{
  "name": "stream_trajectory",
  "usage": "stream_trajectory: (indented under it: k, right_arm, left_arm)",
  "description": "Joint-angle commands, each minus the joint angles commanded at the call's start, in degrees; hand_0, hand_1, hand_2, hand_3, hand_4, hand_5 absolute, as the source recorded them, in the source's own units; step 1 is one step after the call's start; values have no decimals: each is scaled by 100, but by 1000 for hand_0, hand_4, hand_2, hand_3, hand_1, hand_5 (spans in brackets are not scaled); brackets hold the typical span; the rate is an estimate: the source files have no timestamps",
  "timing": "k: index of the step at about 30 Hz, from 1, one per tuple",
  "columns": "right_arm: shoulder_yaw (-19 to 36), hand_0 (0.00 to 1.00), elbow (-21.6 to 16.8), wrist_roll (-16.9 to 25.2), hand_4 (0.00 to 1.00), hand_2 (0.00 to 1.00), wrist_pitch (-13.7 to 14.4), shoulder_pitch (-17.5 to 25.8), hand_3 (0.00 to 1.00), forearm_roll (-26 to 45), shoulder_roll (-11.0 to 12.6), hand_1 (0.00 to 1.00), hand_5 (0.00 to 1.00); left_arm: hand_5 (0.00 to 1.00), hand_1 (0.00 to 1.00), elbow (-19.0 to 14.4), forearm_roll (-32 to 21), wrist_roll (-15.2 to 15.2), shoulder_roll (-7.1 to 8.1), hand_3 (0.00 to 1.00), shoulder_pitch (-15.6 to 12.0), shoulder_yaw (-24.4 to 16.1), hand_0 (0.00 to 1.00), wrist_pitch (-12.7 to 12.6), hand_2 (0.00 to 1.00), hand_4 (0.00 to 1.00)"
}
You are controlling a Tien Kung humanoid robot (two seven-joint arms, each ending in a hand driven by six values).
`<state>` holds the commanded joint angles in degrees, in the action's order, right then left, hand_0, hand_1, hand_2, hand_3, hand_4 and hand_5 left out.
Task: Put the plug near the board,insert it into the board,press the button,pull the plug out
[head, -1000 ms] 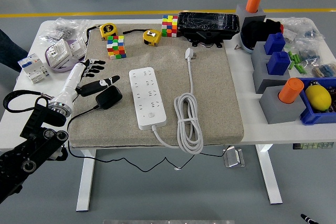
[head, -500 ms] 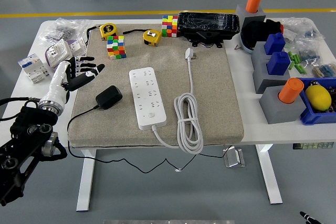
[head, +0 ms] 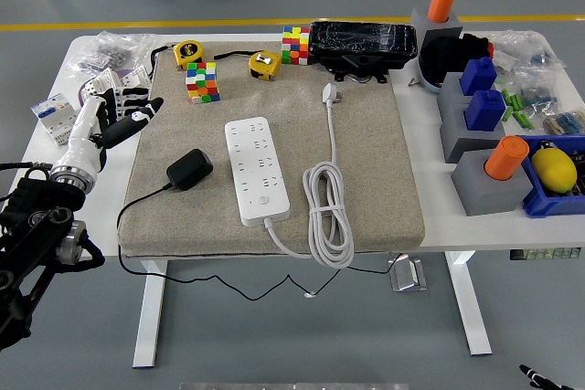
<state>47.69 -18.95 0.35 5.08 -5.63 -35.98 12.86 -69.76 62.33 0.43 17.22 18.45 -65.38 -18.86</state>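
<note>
A black plug adapter (head: 189, 169) lies on the beige mat (head: 375, 171), just left of the white power strip (head: 255, 169), with its thin black cable trailing off the mat's left front. The strip's round button (head: 263, 198) faces up near its front end. The strip's own white cord (head: 327, 212) lies coiled to the right, ending in a white plug (head: 330, 92) at the back. My left hand (head: 121, 116) hovers at the table's left edge, fingers spread and holding nothing, well left of the adapter. Only the tip of the right hand shows, at the bottom right corner.
Two tape measures (head: 186, 52) and two colour cubes (head: 202, 81) sit on the back part of the mat, beside a black case (head: 362, 43). Boxes and bags (head: 110, 66) crowd the back left. Grey blocks with orange and blue pegs (head: 480, 111) and a blue bin (head: 558, 180) fill the right.
My left hand has drawn back leftward and away from the black adapter, which still rests beside the strip, toward the table's left edge.
</note>
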Motion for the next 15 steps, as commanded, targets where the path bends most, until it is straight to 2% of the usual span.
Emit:
stream_trajectory:
  k: [8,15]
  right_arm:
    - [-47,601,30,-11,951,638,3,-1,554,17,9,639,488]
    - [-67,599,29,-22,949,637,5,-8,553,16,21,640,490]
  left_arm:
    - [333,594,-17,22,5,116,600,-130,-155,532,8,576,811]
    - [335,596,-61,70,36,119,598,-215,-282,537,41,576,807]
